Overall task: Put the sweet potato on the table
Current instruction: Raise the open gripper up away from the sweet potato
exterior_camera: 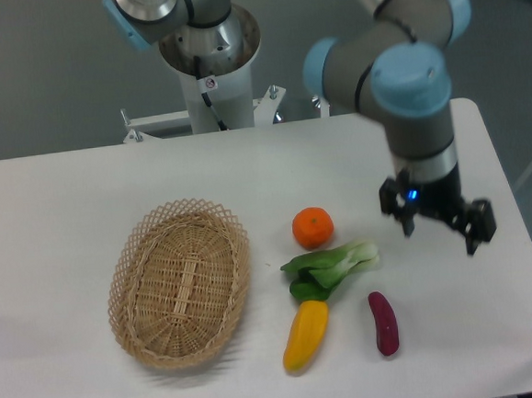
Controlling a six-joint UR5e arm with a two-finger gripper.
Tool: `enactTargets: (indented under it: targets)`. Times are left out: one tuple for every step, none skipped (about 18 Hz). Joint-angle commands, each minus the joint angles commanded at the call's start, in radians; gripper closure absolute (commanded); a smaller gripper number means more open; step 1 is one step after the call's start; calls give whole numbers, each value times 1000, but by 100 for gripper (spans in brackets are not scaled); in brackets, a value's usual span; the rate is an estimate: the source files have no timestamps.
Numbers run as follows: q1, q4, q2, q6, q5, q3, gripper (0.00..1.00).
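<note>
The sweet potato is lying flat on the table at lower right, beside the yellow pepper, while the gripper is hanging released and empty above it, so the placing looks done.

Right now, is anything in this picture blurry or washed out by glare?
In the fixed camera view, the sweet potato and basket look sharp; the gripper is slightly soft; the white table is bright and evenly lit, with only faint shadows.
</note>
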Motion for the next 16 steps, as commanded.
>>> enactTargets:
  targets:
    - [18,-37,18,64,-6,-2,0]
    - [41,-62,32,121,-18,-3,0]
    - [67,-77,49,163,-40,-11,0]
    - [89,-86,61,189,-66,-18,0]
    - [106,-91,72,200,-90,-23,0]
    - [123,-102,80,207,-110,-26,0]
    - [137,-114,83,218,-121,-25,0]
    - [143,-122,85,232,-124,-25,0]
    - [149,-123,89,250,-124,-26,0]
    - [151,-125,91,267,-126,-25,0]
    - [152,-129,91,272,-126,-25,0]
    - [152,-131,91,272,-126,-26,0]
    - [152,-131,91,270,-126,-26,0]
    - [152,-131,91,272,-127,-26,0]
    - [152,-131,91,270,-129,-28,0]
    - [152,-129,91,270,-134,-28,0]
